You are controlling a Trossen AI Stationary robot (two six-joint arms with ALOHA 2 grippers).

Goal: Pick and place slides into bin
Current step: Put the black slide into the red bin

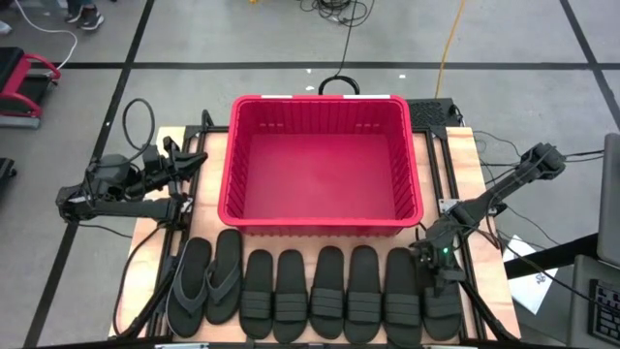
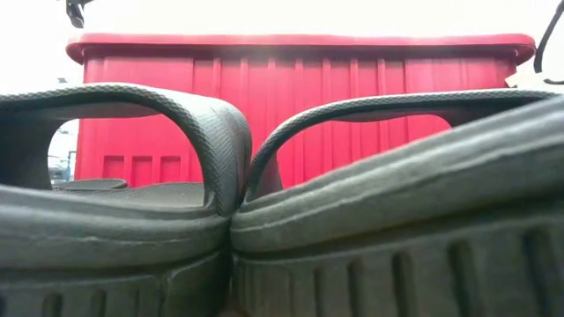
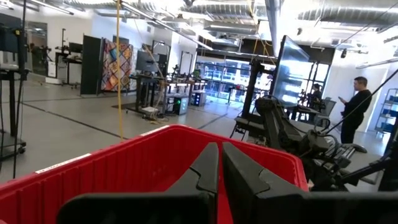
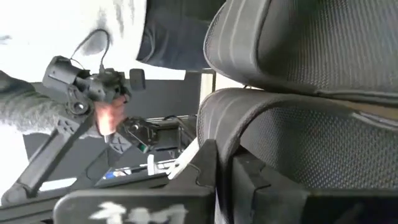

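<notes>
The bin (image 1: 321,163), red with ribbed sides and a thick rim, sits empty between the two grippers. Six black slides (image 1: 347,294) with ribbed straps lie side by side in a row, the outermost just below the right gripper (image 1: 438,275). A grey flip-flop pair (image 1: 206,283) ends the row, nearer the left gripper (image 1: 197,155).

The high camera looks straight down on the whole table. The low camera sits at table height, very near two sandals (image 2: 264,211), and faces the red basket (image 2: 300,97) behind them. The left wrist camera looks past the left gripper (image 3: 220,163) over the basket (image 3: 124,168) rim into the room. The right wrist camera is pressed close to a sandal strap (image 4: 298,124) just ahead of the right gripper (image 4: 225,163).
</notes>
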